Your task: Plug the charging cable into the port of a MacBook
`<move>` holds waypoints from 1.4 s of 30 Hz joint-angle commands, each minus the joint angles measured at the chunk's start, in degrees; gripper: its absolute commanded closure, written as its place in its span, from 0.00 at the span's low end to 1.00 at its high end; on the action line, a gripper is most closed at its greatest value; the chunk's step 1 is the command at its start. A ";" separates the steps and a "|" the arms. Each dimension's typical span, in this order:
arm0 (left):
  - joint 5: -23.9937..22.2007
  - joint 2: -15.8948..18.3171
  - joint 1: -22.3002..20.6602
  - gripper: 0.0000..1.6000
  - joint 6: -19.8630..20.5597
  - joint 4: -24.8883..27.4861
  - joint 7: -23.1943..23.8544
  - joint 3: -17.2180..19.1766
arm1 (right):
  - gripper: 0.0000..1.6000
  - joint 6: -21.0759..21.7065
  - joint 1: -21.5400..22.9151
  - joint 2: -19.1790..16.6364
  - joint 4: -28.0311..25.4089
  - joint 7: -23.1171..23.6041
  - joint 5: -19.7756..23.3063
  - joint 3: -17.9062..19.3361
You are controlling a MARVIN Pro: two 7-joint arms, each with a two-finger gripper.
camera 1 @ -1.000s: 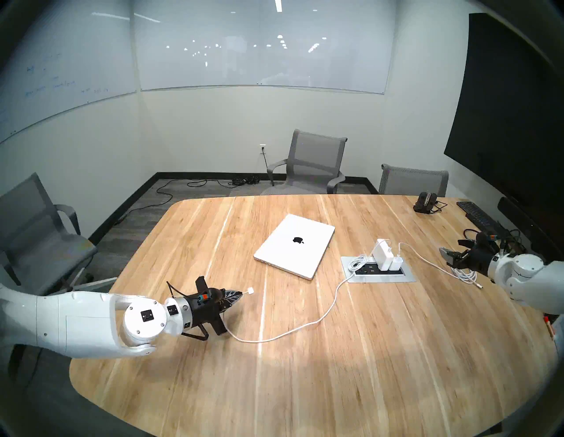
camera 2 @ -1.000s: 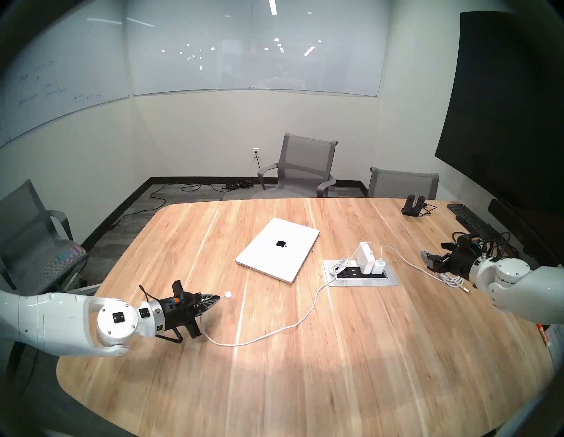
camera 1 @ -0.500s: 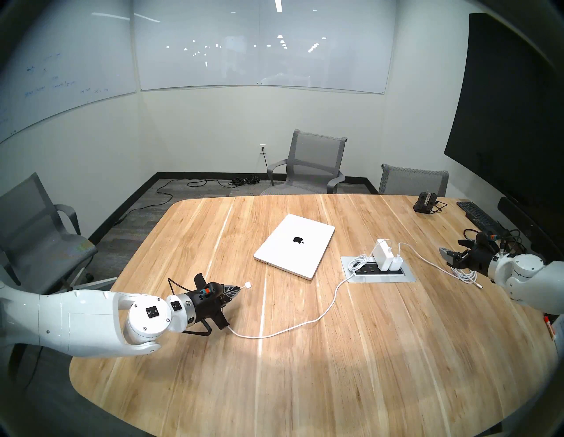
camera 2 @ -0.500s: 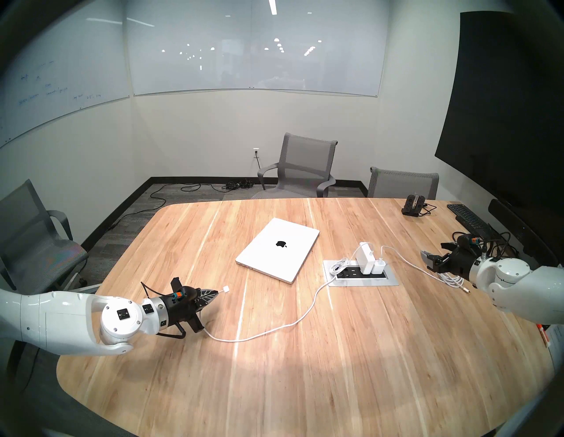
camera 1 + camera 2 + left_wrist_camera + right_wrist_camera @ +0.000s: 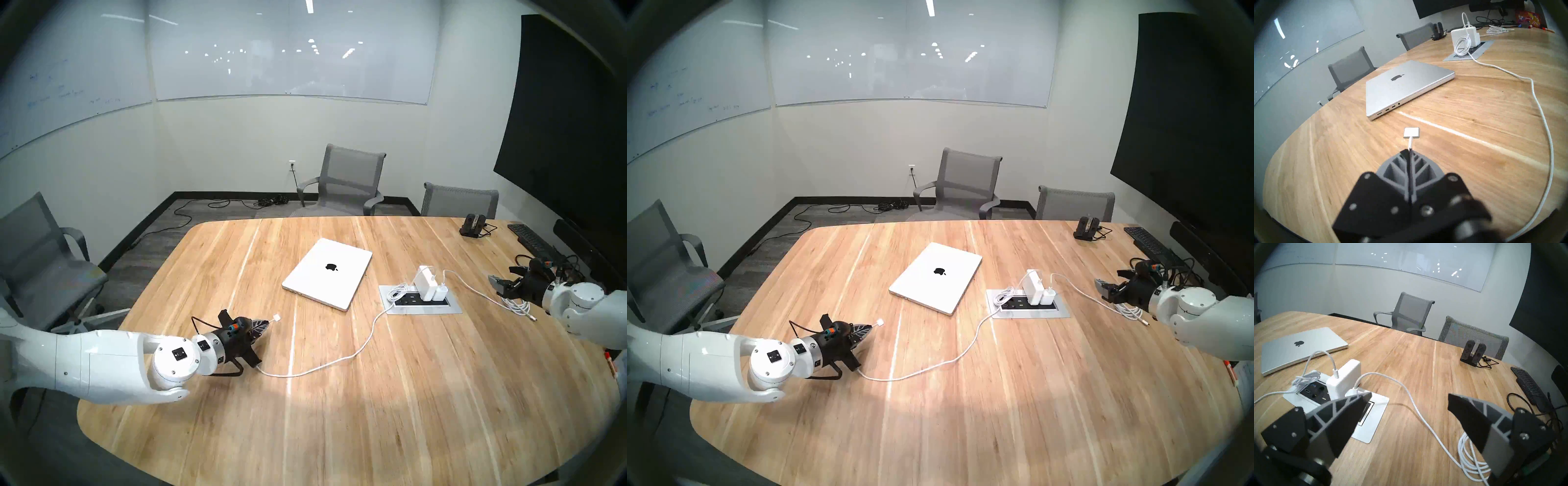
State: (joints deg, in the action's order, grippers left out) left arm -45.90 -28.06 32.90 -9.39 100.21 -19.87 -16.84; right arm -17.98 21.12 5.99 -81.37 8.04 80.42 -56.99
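Pinching charging cable (image 5: 1541,135) just behind connector (image 5: 1411,132), left gripper (image 5: 1409,151) jaws; right gripper (image 5: 1409,405) jaws spread.

Glossy white arm shells, rounded, with round joint caps bearing small black square patches and tiny screws. Black wrist blocks beyond a silver ring — orange-and-blue connector on top, thin black cable looping out. Grey ribbed fingers (image 5: 1349,414) with black pads, bolted to black plates.
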 commanded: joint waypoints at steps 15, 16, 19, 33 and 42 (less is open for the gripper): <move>-4.21 -6.35 0.45 1.00 -2.17 -4.82 -1.98 2.11 | 0.00 -0.35 0.87 -0.13 -0.12 0.14 -0.14 0.48; -4.66 -6.55 0.62 1.00 -2.52 -5.04 -2.04 2.21 | 0.00 -0.35 0.87 -0.13 -0.12 0.14 -0.14 0.48; -4.99 -7.36 0.75 1.00 -2.80 -5.88 -2.19 2.20 | 0.00 -0.35 0.87 -0.13 -0.12 0.14 -0.14 0.48; -7.34 -10.82 1.38 1.00 -3.64 -8.22 -4.03 2.73 | 0.00 -0.34 0.85 -0.13 -0.12 0.14 -0.14 0.50; -9.52 -12.26 1.97 1.00 -4.47 -9.64 -4.31 3.07 | 0.00 -0.35 0.88 -0.13 -0.12 0.14 -0.14 0.47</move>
State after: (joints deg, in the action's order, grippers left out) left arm -54.24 -38.70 34.67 -12.96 90.51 -24.14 -14.65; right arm -17.98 21.12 5.99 -81.37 8.04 80.42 -56.98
